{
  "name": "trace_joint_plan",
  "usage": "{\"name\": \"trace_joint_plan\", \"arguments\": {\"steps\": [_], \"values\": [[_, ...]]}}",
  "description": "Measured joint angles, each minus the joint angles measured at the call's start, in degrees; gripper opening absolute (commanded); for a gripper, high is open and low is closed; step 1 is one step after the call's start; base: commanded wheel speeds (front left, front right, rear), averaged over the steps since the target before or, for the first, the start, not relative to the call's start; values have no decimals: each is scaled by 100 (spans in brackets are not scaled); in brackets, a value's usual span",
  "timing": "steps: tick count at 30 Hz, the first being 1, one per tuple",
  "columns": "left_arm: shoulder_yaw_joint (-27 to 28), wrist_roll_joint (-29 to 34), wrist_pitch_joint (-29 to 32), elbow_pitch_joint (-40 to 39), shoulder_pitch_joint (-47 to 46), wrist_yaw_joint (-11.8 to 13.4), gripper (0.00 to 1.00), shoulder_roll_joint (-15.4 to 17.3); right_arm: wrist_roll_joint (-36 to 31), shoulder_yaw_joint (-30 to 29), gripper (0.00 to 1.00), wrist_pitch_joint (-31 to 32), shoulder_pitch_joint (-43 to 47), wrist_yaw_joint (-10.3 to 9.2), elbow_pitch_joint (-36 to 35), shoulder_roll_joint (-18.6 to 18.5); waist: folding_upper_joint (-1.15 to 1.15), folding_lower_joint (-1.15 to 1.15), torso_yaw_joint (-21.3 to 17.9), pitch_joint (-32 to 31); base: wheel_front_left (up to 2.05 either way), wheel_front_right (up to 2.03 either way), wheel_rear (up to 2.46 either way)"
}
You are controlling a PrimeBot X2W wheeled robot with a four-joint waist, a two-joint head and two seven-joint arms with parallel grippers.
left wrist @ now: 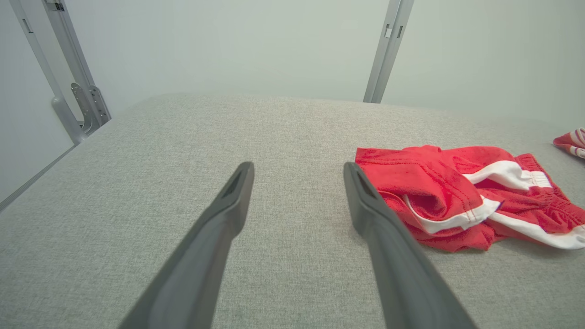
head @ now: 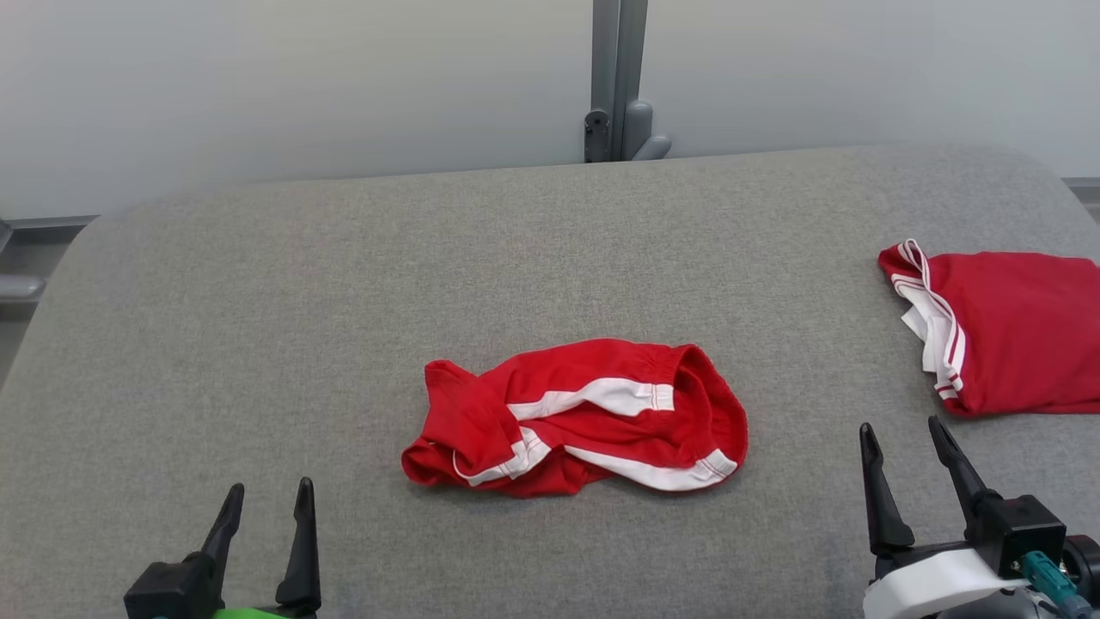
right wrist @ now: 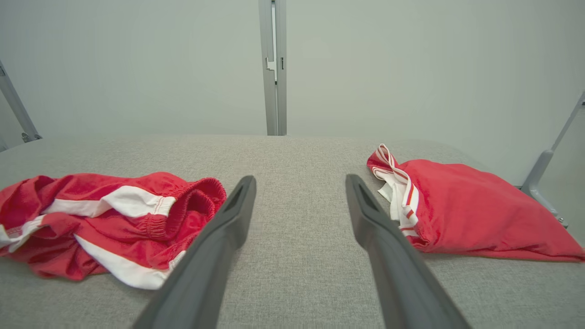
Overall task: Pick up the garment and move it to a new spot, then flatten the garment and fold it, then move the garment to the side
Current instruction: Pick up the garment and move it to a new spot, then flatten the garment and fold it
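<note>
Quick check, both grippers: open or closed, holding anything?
Left gripper: open, holding nothing.
Right gripper: open, holding nothing.

Head view: the bottom edge cuts off my left gripper (head: 270,486) just below the finger bases, and my right gripper (head: 900,425) partway down its white body. The right edge truncates the folded garment (head: 1014,335), so I cannot tell its full outline. The crumpled garment (head: 576,417) overlaps itself, hiding its lower layers and leg openings. The top edge cuts off the metal post (head: 619,77). The tabletop (head: 258,301) is blurred along its far left rim.

Left wrist view: the right edge truncates both garments.

Right wrist view: the left edge truncates the crumpled garment.
</note>
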Motion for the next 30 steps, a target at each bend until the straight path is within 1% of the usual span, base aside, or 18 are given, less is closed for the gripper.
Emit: {"name": "trace_joint_plan", "arguments": {"steps": [3,7,13,14,21,25,30], "values": [[401,364,-1,-104,203,-382,100,-233,-2,-21,100,0,32,0,2,-1,0,0,-26,-41,0,0,0],[846,827,-1,-22,353,-766,100,-527,-3,-5,100,0,37,0,18,0,0,0,-55,-85,0,0,0],[1366,1345,-1,138,478,-1198,100,-890,-2,25,100,0,37,0,42,0,0,0,-102,-115,0,0,0],[1366,1345,-1,138,478,-1198,100,-890,-2,25,100,0,37,0,42,0,0,0,-102,-115,0,0,0],[1760,1718,-1,261,519,-1491,100,-1182,-12,23,100,0,37,0,52,0,0,0,-91,-87,0,0,0],[1876,1875,-1,293,522,-1589,100,-1307,-16,23,100,0,37,0,60,0,0,0,-83,-72,0,0,0],[1969,1974,-1,347,522,-1658,100,-1383,-43,35,100,0,37,0,66,0,0,0,-98,-63,0,0,0]]}}
